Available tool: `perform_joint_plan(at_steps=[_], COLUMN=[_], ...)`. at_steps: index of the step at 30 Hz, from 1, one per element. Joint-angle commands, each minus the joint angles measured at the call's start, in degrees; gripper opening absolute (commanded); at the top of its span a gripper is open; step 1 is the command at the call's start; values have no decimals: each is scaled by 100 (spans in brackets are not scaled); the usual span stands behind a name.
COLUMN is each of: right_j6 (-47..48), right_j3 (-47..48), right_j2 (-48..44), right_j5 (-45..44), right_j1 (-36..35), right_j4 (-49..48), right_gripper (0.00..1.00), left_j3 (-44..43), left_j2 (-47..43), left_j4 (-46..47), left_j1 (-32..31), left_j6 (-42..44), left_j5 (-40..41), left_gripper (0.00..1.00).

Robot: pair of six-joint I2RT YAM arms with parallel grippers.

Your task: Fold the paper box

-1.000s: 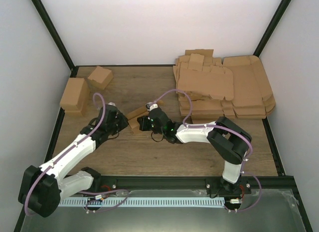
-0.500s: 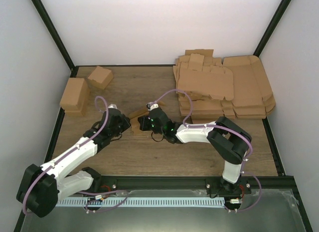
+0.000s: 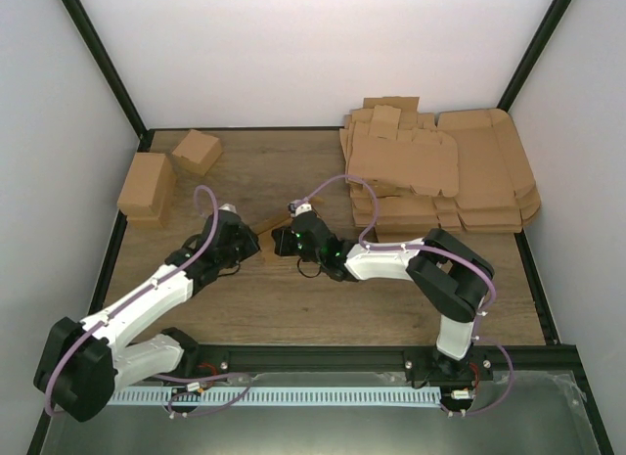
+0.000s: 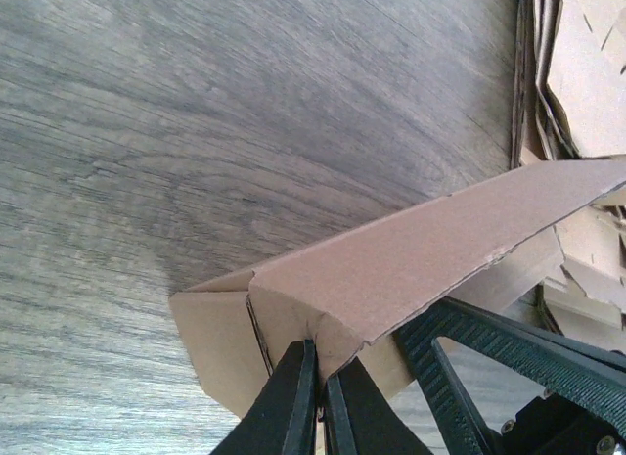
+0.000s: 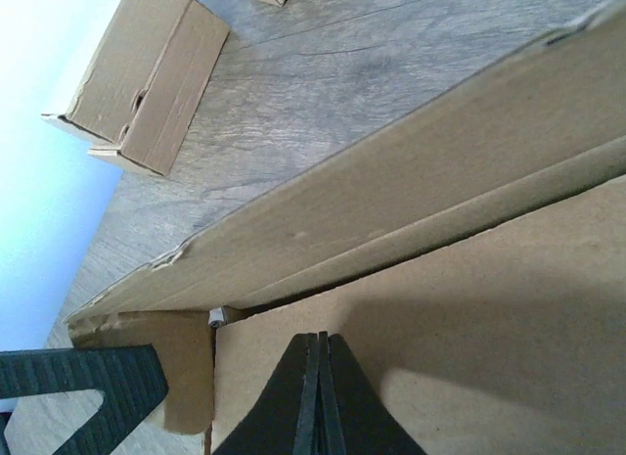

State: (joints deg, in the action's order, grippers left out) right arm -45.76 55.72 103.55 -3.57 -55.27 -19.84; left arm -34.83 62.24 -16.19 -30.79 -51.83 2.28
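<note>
My left fingers (image 4: 291,401) are pressed together on a folded corner of the box (image 3: 266,223), pinching the cardboard where a long wall meets a small end flap. My right fingers (image 5: 305,391) are shut tight, with their tips against a flat panel of the same piece, just below a long raised wall. I cannot tell whether any cardboard sits between them. The box lies partly folded on the desk (image 3: 293,298), a little left of the middle, with my two sets of fingers at it from opposite sides. Farther back on the left stand a large carton (image 3: 147,186) and a small carton (image 3: 196,152), near each other. At the back right lies a heap (image 3: 440,176) of flat cardboard sheets.
</note>
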Motion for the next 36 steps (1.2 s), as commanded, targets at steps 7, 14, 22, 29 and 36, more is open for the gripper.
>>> perform_joint_plan(at_steps=[7, 14, 22, 29, 36], right_j6=[-3, 20, 18, 250, 932], right_j3=[131, 149, 149, 60, -352], right_j2=[133, 131, 130, -145, -1055], right_j5=[-266, -293, -264, -60, 310], right_j1=[-37, -37, -37, -37, -33], right_j4=[539, 568, 565, 624, 1111], right_gripper=[1, 1, 1, 2, 17], left_j3=[-293, -668, -333, -196, -453], left_j2=[511, 752, 816, 736, 782], left_j4=[-1307, -1714, -1228, -1086, -1185], left_j1=[-68, -67, -68, -68, -68], left_j6=[655, 898, 676, 532, 641], left_j5=[-440, -307, -568, -366, -135], left_gripper=[4, 4, 4, 4, 5])
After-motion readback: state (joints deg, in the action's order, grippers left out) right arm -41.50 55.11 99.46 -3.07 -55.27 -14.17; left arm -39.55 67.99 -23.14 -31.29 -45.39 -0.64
